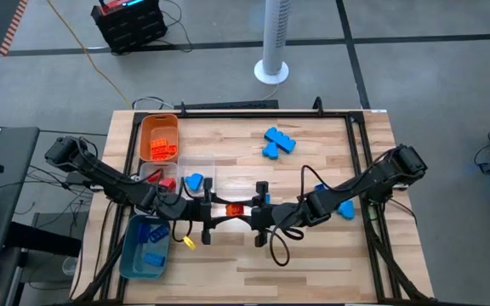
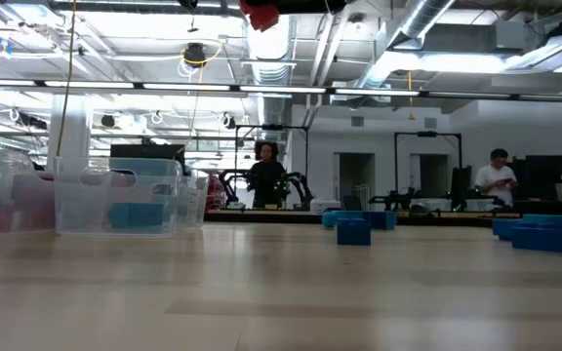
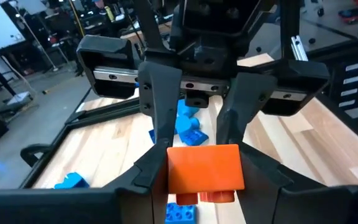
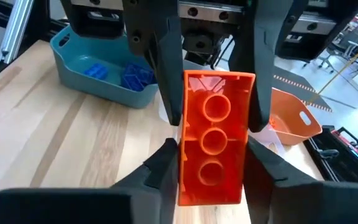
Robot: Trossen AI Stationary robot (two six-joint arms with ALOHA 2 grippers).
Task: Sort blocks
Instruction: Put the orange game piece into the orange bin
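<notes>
I have the orange brick (image 1: 235, 209) lifted above the table's centre, pinched between both grippers. My left gripper (image 1: 213, 210) clamps it from nine o'clock, my right gripper (image 1: 254, 208) from three o'clock, each nearly closed.

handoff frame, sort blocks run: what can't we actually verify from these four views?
- Which gripper carries the orange brick: in both wrist views, fingers of both arms flank it; contact unclear.
- Low view: arms cut off by the top edge; only a red-orange bit shows.
- Clear tray contents: high view, left arm covers part.
- Blue bricks: stud counts too small, high view.
</notes>
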